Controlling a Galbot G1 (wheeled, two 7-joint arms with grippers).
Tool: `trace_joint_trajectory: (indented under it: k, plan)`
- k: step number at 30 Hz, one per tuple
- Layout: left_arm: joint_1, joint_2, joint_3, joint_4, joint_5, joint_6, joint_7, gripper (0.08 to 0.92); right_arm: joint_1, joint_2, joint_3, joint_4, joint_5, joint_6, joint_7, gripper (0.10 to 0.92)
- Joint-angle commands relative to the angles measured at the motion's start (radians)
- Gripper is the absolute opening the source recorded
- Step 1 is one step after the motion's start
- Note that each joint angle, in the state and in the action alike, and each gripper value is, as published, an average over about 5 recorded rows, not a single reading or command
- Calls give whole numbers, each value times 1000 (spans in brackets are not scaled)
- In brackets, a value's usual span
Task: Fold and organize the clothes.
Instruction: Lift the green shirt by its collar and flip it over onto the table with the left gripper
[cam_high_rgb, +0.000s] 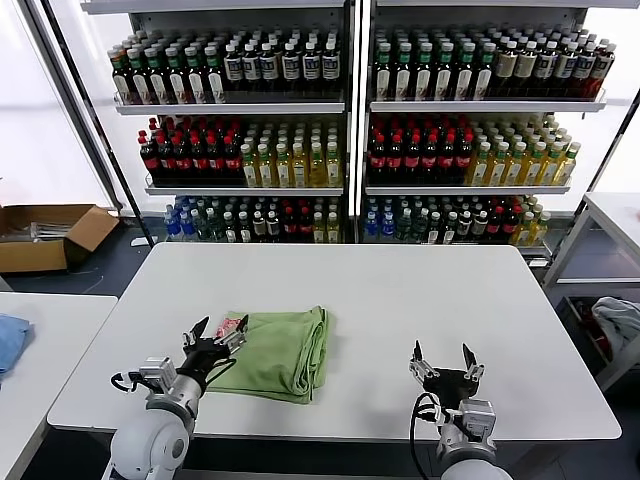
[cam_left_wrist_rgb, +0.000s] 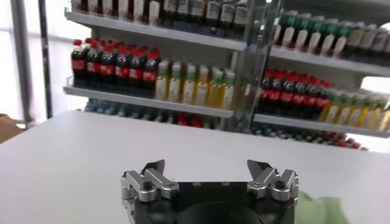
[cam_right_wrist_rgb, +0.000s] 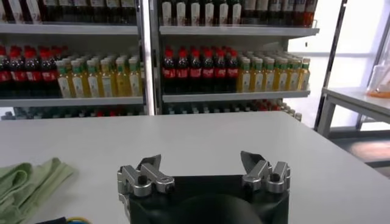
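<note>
Your light green polo shirt (cam_high_rgb: 276, 352) lies folded into a soft, creased rectangle on the smooth white table (cam_high_rgb: 420, 300), near its front edge, left of centre. A red-and-white printed patch (cam_high_rgb: 230, 325) shows at its left edge; no lettering is legible. Your left gripper (cam_high_rgb: 215, 337) hovers at that edge, fingers spread, holding nothing. Your right gripper (cam_high_rgb: 444, 353) sits well apart, equally open. Bottle shelves (cam_high_rgb: 350, 110) stand behind.

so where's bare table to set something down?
Bare: the table from the folded polo shirt back to the far edge, plus everything between the shirt and the open right gripper. Crowded: the shirt's near-left corner, where the open left gripper sits.
</note>
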Motion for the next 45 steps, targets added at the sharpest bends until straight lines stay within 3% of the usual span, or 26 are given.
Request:
trace_joint_trajectory:
  k: [1, 7, 28, 31, 45]
  plan:
    - [-10, 34, -68, 128, 54, -13, 19, 823, 19, -3, -4, -14, 7, 2, -3, 823]
    - [-25, 31, -58, 180, 40, -17, 40, 823, 21, 2, -5, -19, 4, 2, -4, 823]
    - [-19, 29, -16, 193, 23, 11, 87, 817, 15, 16, -5, -23, -3, 5, -10, 823]
    - [-12, 27, -10, 182, 23, 16, 94, 771, 13, 18, -6, -22, -4, 6, -11, 823]
    - [0, 21, -7, 187, 18, 34, 125, 378, 5, 17, -2, -3, -13, 3, -13, 823]
